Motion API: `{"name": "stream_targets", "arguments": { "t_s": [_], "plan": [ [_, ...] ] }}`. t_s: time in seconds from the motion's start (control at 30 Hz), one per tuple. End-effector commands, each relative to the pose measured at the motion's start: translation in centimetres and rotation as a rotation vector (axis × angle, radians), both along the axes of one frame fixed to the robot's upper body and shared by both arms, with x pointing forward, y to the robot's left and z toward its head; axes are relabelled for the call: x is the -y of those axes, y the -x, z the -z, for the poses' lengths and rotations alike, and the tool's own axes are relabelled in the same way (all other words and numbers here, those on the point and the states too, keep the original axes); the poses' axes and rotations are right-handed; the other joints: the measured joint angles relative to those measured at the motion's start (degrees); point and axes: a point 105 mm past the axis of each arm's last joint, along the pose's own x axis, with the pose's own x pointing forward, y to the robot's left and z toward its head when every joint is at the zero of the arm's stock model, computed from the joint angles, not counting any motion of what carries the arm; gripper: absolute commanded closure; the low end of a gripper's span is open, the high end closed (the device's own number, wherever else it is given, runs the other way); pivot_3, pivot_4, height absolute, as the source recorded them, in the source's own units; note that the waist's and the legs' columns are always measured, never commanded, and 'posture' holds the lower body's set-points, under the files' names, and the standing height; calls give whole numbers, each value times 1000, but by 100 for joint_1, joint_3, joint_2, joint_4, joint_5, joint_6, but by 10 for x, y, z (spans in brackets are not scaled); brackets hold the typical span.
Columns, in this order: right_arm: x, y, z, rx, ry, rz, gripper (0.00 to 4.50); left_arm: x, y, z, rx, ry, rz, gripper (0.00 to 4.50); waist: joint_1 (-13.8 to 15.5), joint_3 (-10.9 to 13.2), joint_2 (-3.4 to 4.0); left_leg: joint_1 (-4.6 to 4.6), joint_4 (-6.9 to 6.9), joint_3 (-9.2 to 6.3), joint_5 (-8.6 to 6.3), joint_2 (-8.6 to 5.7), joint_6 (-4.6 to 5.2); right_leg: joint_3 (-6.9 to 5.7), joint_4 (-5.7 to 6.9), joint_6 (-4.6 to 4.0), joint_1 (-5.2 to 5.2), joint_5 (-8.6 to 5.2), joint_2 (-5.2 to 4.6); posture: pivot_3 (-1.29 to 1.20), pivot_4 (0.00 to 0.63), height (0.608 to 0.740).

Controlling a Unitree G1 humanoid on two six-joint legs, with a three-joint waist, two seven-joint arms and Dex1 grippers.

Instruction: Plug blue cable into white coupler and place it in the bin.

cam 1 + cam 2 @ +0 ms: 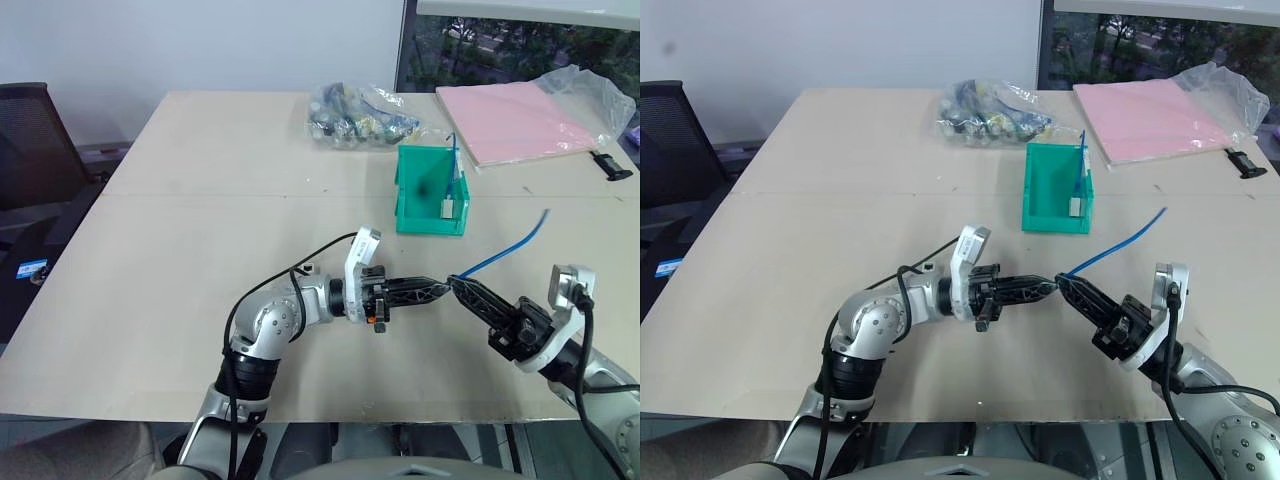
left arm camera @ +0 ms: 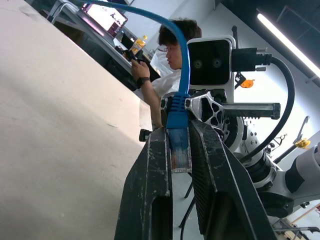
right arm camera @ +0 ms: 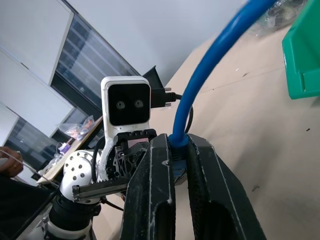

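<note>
A thin blue cable (image 1: 505,247) reaches out to the right from where my two grippers meet in mid-air, near the front. My left gripper (image 1: 440,287) is shut on the cable's clear plug (image 2: 179,150), which sits between its black fingers. Tip to tip with it, my right gripper (image 1: 458,285) is shut on the blue boot (image 3: 176,145) just behind that plug. Further back stands the teal bin (image 1: 410,190). Inside it, a white coupler (image 1: 452,208) hangs on a second blue cable.
A clear bag of parts (image 1: 355,115) lies behind the bin. A pink folder in a plastic sleeve (image 1: 520,120) and a small black item (image 1: 612,165) are at the back right. A black chair (image 1: 30,140) stands left of the table. A person (image 2: 170,60) sits off to the right.
</note>
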Motion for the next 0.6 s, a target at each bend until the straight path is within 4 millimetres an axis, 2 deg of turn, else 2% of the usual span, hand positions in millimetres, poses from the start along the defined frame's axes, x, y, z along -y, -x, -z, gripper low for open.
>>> {"name": "stream_targets", "arguments": {
  "t_s": [0.03,0.13,0.2,0.27,0.33,0.4,0.43,0.47,0.5,0.6],
  "plan": [
    [-13,10,-17,59,-41,-95,4437,4,5,-3,27,4,9,4500,0,0,0,0,0,0,0,0,0,0,0,0,0,0,0,0,150,740],
    [-14,8,-16,57,-41,-91,4437,5,3,-4,32,14,-13,4500,0,0,0,0,0,-1,0,0,0,0,0,0,0,0,0,0,150,740],
    [-13,5,-17,63,-44,-73,4500,4,2,-4,55,16,-23,3477,1,0,0,0,0,0,0,0,0,0,0,0,0,0,0,0,150,740],
    [-10,3,-18,66,-52,-66,4500,2,6,-6,61,27,-13,2814,-3,0,0,1,0,0,0,0,0,0,0,0,-1,0,1,0,150,740],
    [-7,2,-19,73,-47,-60,4500,-3,6,-6,74,25,-28,1852,-4,2,-3,0,-1,0,0,0,0,1,-1,0,0,0,0,0,150,740],
    [2,-2,-17,86,-14,-17,4500,-16,12,-6,136,-10,-38,1124,-3,3,-3,-3,-1,-1,0,2,0,2,-2,0,-3,0,0,0,150,740],
    [9,-6,-16,93,0,19,4500,-25,16,-7,175,-28,-54,498,-21,5,-4,-7,-1,-2,0,2,0,3,-2,0,-7,0,0,0,150,740],
    [14,-10,-15,98,9,48,4500,-32,19,-9,208,-39,-70,217,-28,5,-4,-6,-5,-4,0,5,0,11,-2,0,-10,0,3,0,150,740],
    [20,-14,-15,105,18,75,4500,-40,22,-12,238,-46,-101,41,-31,7,-3,-2,-8,-4,0,6,0,20,-1,0,-10,0,3,0,150,740],
    [29,-22,-14,120,33,111,4500,-61,23,-27,333,-45,-283,41,-3,11,-1,3,-14,-2,0,8,0,38,-1,0,-11,0,-2,0,150,740]
  ]
}}
